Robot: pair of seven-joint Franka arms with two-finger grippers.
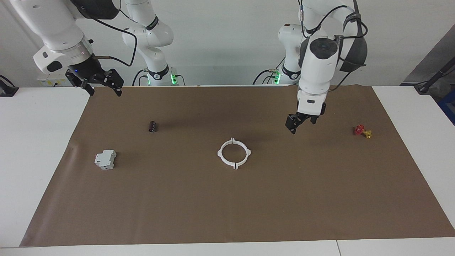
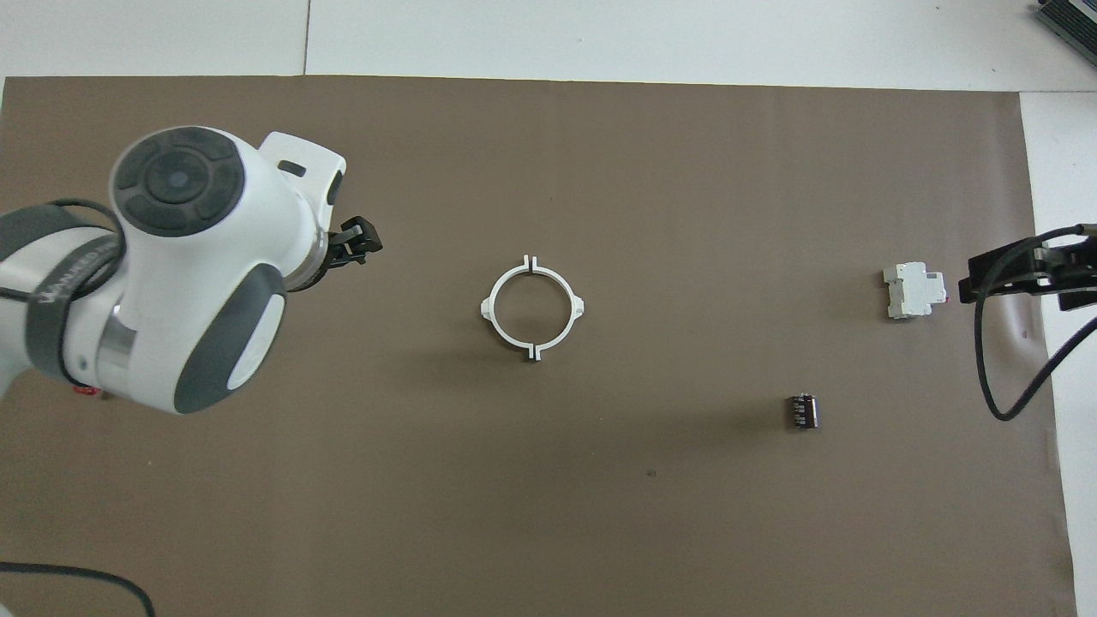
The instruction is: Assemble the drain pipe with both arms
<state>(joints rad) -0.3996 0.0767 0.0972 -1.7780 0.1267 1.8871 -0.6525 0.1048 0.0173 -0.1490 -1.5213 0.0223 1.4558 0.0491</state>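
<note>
Ring lies closed, both halves meeting, mid-worktop and touched by neither arm; left gripper hangs empty toward its own end, fingers wide open, right gripper waits spread and empty; assembly looks finished, next is likely parking.

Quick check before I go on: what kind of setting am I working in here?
Most likely a robotics lab bench: two arms with a left gripper and right gripper over a brown paper mat, with test parts laid apart, like the ring and grey-white block.
</note>
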